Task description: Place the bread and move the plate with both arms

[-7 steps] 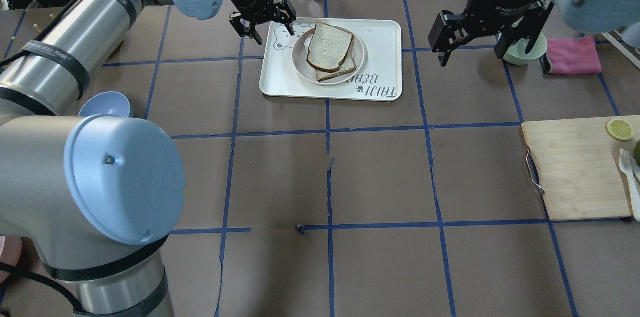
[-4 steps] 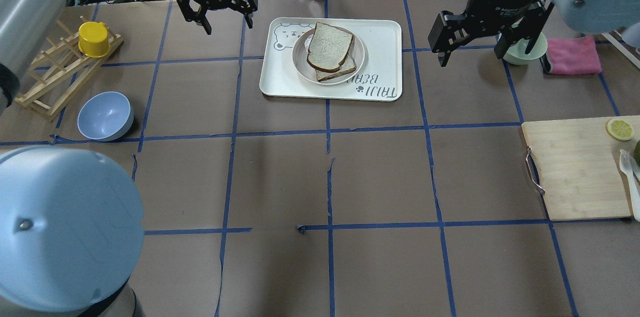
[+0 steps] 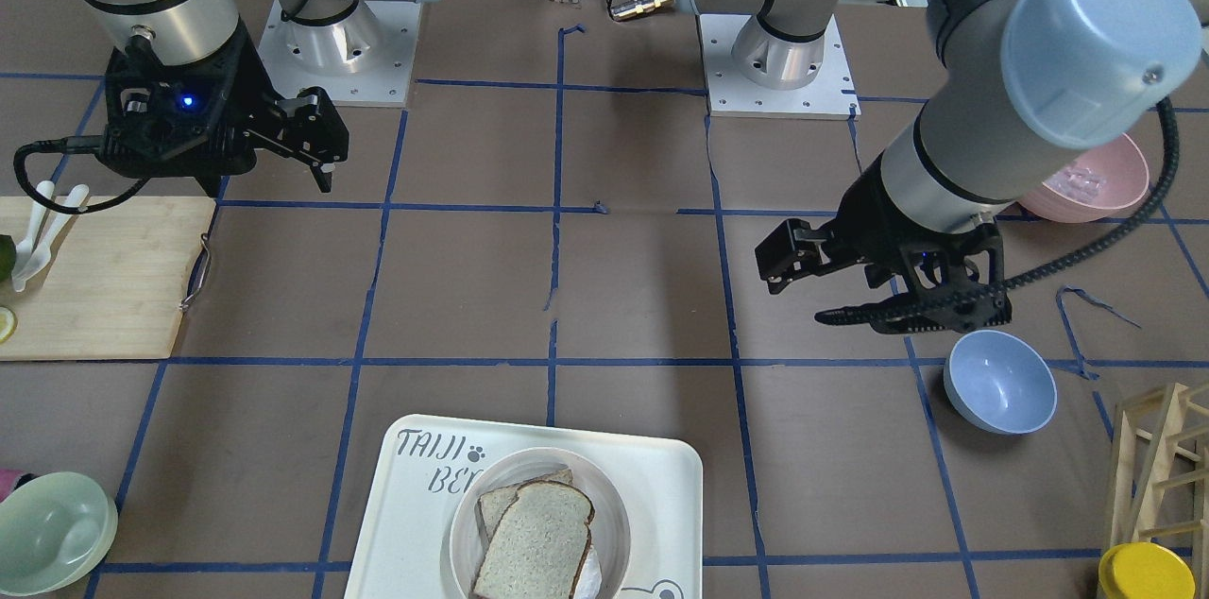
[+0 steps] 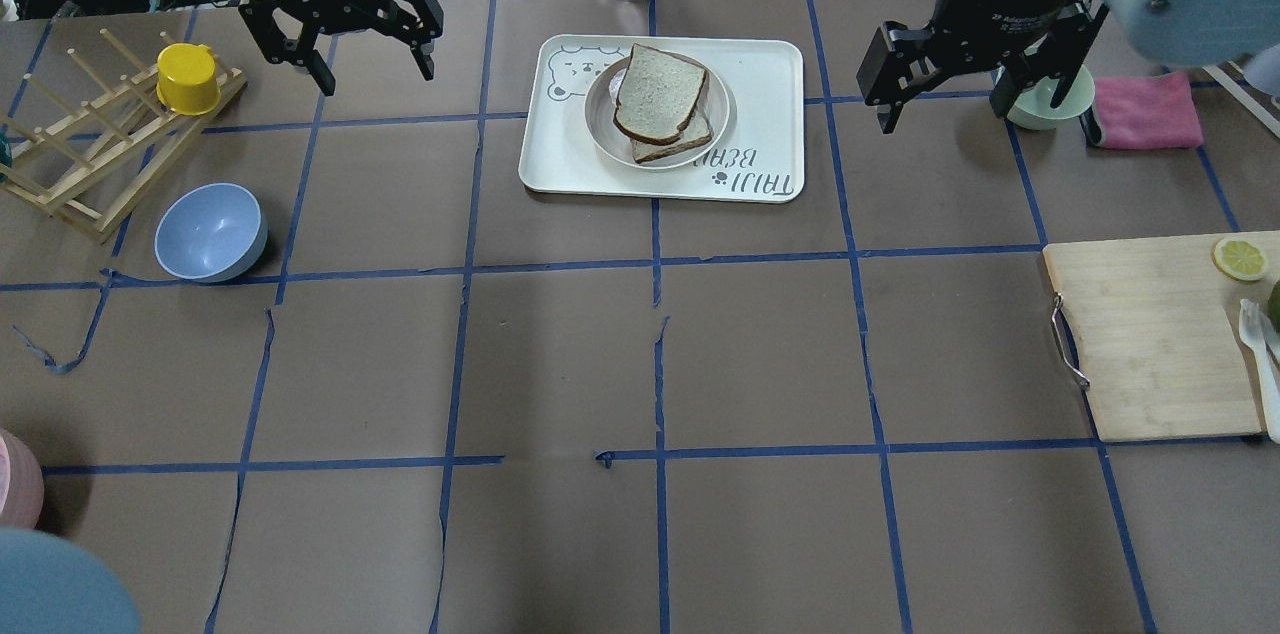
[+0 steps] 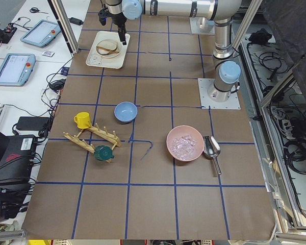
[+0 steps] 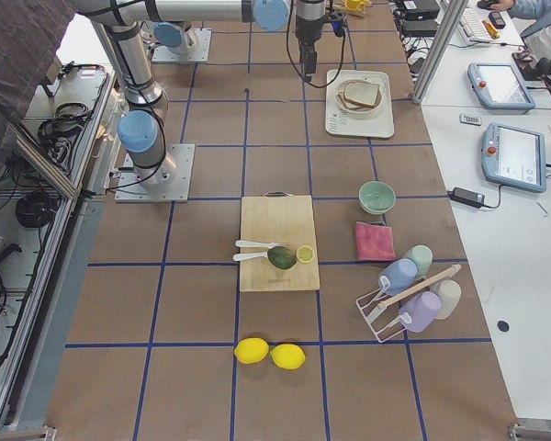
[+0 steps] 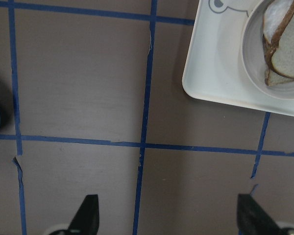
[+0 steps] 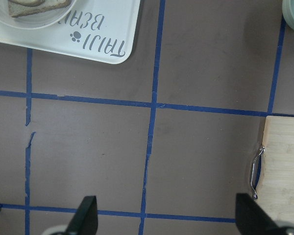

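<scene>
The bread [image 4: 655, 92], a speckled slice with a dark crust, lies on top of a second slice on the round cream plate [image 4: 597, 106]. The plate sits in the tray [image 4: 765, 79] at the far middle of the table. My left gripper [image 4: 375, 66] hangs open and empty left of the tray, well apart from it. My right gripper [image 4: 943, 109] hangs open and empty right of the tray. The left wrist view shows the tray corner [image 7: 215, 63], plate [image 7: 252, 58] and bread [image 7: 290, 58] at its upper right. The right wrist view shows the tray [image 8: 103, 44] at its upper left.
A blue bowl [image 4: 210, 232] and a wooden rack with a yellow cup [image 4: 188, 79] are at the left. A green bowl [image 4: 1050, 99] and pink cloth [image 4: 1145, 109] are behind my right gripper. A cutting board [image 4: 1150, 334] lies at the right.
My left arm has swung away from the tray's left edge, leftwards, staying open. The bread, plate and right arm have not moved.
</scene>
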Tool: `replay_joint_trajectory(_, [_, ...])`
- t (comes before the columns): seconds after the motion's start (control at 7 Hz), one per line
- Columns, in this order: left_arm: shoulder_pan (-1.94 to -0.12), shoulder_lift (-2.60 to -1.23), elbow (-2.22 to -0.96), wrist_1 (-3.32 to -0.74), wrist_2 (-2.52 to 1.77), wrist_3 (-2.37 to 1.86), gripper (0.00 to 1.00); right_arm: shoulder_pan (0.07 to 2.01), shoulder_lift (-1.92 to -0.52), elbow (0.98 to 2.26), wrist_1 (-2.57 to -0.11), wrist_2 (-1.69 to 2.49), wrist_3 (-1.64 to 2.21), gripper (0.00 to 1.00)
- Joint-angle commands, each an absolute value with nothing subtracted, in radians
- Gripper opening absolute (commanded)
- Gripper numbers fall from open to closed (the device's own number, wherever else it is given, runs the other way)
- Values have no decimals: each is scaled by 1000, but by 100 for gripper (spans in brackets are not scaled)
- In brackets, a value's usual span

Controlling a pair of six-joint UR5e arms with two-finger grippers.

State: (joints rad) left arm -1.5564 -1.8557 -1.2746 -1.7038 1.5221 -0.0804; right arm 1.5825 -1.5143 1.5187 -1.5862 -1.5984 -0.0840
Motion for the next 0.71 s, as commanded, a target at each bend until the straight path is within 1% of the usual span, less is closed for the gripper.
replay_joint_trajectory(0.0, [-1555, -1737, -1428, -1671, 1525, -84, 100, 1583, -1514, 1519, -1586, -1598, -83, 100])
replay_joint_trajectory(0.29, [-1551, -1662, -1534, -1617, 1528, -75, 100, 1583, -1514, 1519, -1600, -1598, -84, 100])
replay_joint_trajectory(0.57, [-1510, -1637, -1559, -1605, 1529, -43, 100, 1582, -1516, 1519, -1615, -1588, -80, 100])
